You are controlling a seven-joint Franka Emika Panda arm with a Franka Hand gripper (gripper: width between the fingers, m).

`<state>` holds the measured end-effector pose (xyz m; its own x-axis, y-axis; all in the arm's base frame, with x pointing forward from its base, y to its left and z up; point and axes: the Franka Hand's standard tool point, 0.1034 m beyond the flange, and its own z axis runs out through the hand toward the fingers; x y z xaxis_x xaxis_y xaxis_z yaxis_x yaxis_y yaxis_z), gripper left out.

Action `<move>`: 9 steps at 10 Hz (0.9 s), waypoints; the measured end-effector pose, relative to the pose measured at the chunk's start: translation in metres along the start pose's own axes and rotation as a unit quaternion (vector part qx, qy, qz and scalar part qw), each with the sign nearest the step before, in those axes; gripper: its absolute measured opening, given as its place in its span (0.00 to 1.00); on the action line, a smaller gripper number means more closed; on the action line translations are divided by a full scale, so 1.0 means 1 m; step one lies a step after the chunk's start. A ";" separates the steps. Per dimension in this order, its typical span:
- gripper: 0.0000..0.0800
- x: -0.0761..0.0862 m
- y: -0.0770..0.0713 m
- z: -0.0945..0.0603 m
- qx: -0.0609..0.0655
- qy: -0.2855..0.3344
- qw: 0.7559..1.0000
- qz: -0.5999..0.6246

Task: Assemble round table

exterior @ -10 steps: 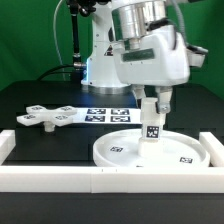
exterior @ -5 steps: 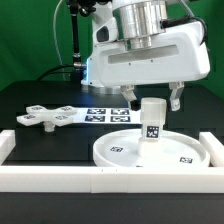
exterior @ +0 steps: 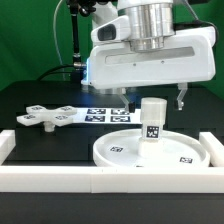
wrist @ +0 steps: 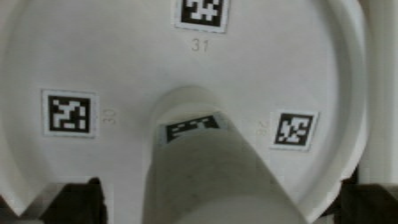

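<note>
The round disc [exterior: 120, 152] lies flat on the table inside the white rails. The short cylindrical post [exterior: 152, 121] stands upright on the disc's middle, with a tag on its side. My gripper [exterior: 152, 99] hovers just above the post, open, one finger on each side and touching nothing. In the wrist view I look down on the post [wrist: 217, 150] and the disc [wrist: 107, 60] with its tags, and my gripper [wrist: 222, 208] is spread wide around the post. The flat cross-shaped piece [exterior: 45, 117] lies on the black table at the exterior view's left.
White border rails run along the front [exterior: 100, 181], the exterior view's left [exterior: 6, 146] and right [exterior: 213, 150]. The marker board [exterior: 105, 114] lies behind the disc. The arm's base [exterior: 95, 65] stands at the back.
My gripper was shut on the post a second ago. It has stayed wide open and at about the same height. The post stays standing on the disc.
</note>
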<state>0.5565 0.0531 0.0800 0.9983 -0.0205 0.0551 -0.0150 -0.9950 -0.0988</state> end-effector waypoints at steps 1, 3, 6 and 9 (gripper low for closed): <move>0.81 0.001 0.000 0.000 -0.002 0.000 0.999 -0.034; 0.81 0.001 0.002 0.000 -0.002 -0.001 0.995 -0.098; 0.81 0.003 0.011 0.002 -0.010 0.002 0.970 -0.243; 0.81 0.005 0.011 0.003 -0.026 -0.010 0.921 -0.389</move>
<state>0.5613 0.0426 0.0758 0.7088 0.7018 0.0711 0.7030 -0.7111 0.0115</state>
